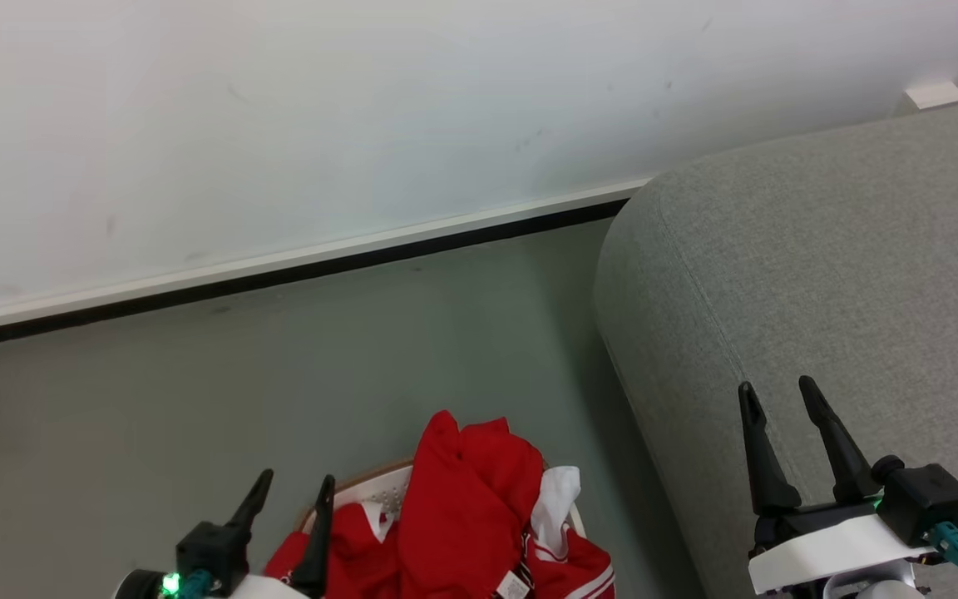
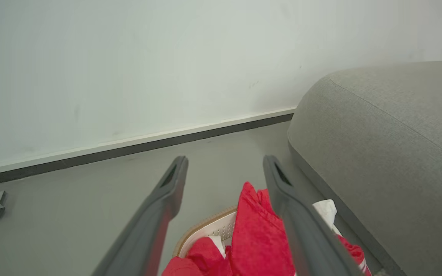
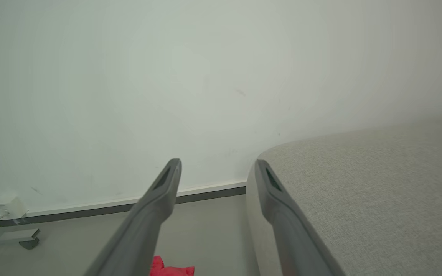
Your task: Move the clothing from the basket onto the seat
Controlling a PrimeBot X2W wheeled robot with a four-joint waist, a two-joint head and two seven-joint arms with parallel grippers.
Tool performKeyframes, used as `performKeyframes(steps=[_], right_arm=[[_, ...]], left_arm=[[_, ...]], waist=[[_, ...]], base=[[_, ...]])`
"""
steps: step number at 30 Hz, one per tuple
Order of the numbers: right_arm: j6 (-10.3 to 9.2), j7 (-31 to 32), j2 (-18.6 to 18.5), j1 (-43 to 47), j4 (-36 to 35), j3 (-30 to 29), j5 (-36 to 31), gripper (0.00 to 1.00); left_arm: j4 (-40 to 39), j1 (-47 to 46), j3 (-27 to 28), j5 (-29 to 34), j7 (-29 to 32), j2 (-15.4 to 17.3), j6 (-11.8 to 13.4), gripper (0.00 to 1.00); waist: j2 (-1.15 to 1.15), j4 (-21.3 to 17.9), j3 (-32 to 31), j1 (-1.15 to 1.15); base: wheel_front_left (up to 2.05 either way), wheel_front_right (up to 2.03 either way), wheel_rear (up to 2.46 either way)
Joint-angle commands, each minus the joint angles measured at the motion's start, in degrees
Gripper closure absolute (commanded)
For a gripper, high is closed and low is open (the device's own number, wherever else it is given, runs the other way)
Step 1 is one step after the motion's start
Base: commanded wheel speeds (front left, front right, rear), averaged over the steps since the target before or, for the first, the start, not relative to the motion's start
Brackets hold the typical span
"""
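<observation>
Pale wall (image 1: 362, 125) with a dark skirting strip (image 1: 279, 279) runs across at twelve o'clock. Below it lies grey-green floor (image 1: 279, 374), where the basket (image 1: 360, 488) stands at six o'clock, close in front of the robot. The clothing (image 1: 466, 507) is heaped in it, red with white trim, one fold rising above the brown rim, so nothing has reached the seat (image 1: 861, 274) yet. That grey sofa fills the side from one to four o'clock, its edge just beside the basket at the basket's three o'clock; near enough, I judge, that a lifted garment needs only a short swing across. The left jaws hang released and empty over the basket's nine o'clock side, tips toward the wall, with the red heap below and between them in the left wrist view, well placed for dipping into the pile. The right jaws, likewise spread and bare, hover over the seat's near edge at four o'clock, perhaps parked there to leave the left arm room. By my reckoning the first pick is yet to come.
</observation>
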Motion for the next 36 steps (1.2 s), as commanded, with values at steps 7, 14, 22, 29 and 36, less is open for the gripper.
performKeyframes(steps=[7,14,22,29,36], right_arm=[[-0.12,0.0,-0.1,-1.8,-1.3,-1.4,0.4,0.0],[-0.12,0.0,0.0,-3.9,-3.7,-3.0,0.8,0.0],[-0.12,0.0,0.1,-6.6,-5.9,-3.9,3.4,0.0],[-0.12,0.0,0.1,-8.8,-6.6,-2.9,4.9,0.0],[-0.12,0.0,0.1,-10.4,-7.0,-2.0,6.5,0.0]], left_arm=[[10.2,-6.0,-2.7,2.1,0.0,2.4,-1.5,0.0],[23.7,-14.1,-6.4,3.3,1.5,4.2,-2.8,0.0],[35.4,-22.4,-13.4,6.2,5.1,5.9,-3.4,0.0],[44.7,-27.9,-24.4,6.0,9.4,4.9,-3.4,0.0],[50.1,-32.5,-32.6,3.8,15.0,6.0,-3.3,0.0]], waist=[[0.0,-2.7,4.5,0.0],[0.0,-5.2,10.6,0.0],[0.0,-7.8,17.2,0.0],[0.0,-9.6,21.5,0.0],[0.0,-11.6,25.5,0.0]], base=[[0.0,0.0,0.0],[0.0,0.0,0.0],[0.0,0.0,0.0],[0.0,0.0,0.0],[0.0,0.0,0.0]])
